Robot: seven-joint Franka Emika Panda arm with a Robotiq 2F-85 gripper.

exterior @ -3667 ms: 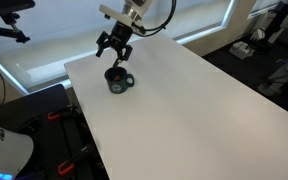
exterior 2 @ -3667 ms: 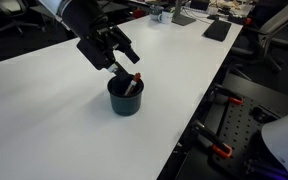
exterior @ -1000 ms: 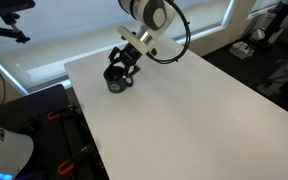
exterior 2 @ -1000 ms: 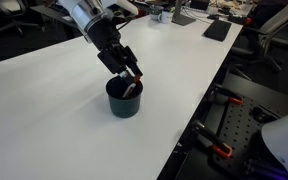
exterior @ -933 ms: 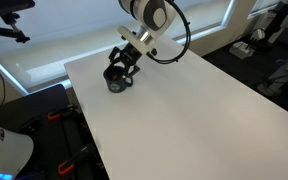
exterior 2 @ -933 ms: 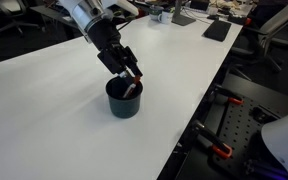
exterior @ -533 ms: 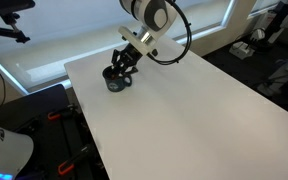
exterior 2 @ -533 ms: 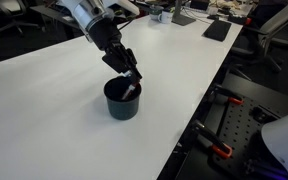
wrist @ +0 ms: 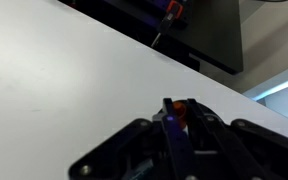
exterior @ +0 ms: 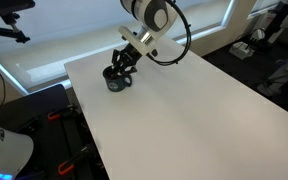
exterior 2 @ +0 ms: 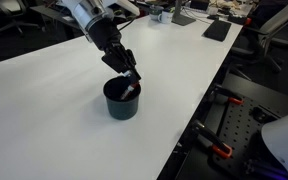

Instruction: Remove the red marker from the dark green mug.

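The dark green mug [exterior: 115, 81] [exterior 2: 121, 100] stands upright on the white table [exterior: 184, 120] [exterior 2: 54, 90], near one corner in an exterior view. The red marker [exterior 2: 132, 88] leans inside it, its top end poking above the rim. My gripper [exterior: 123, 68] [exterior 2: 131, 76] hangs right over the mug's rim with its fingers pressed on the marker's top. In the wrist view the marker's red tip [wrist: 180, 105] shows squeezed between the two dark fingertips of the gripper [wrist: 182, 113]. The mug itself is mostly hidden there.
The table edge [exterior 2: 199, 105] runs close to the mug, with a drop to floor equipment [exterior 2: 234, 130] beyond. Dark items [exterior 2: 216, 30] lie at the table's far end. A red-handled tool [wrist: 172, 12] shows past the table edge in the wrist view.
The gripper came down onto the mug earlier. Over the last second its jaws narrowed from wide apart to pinched on the marker's top; the mug has stayed put.
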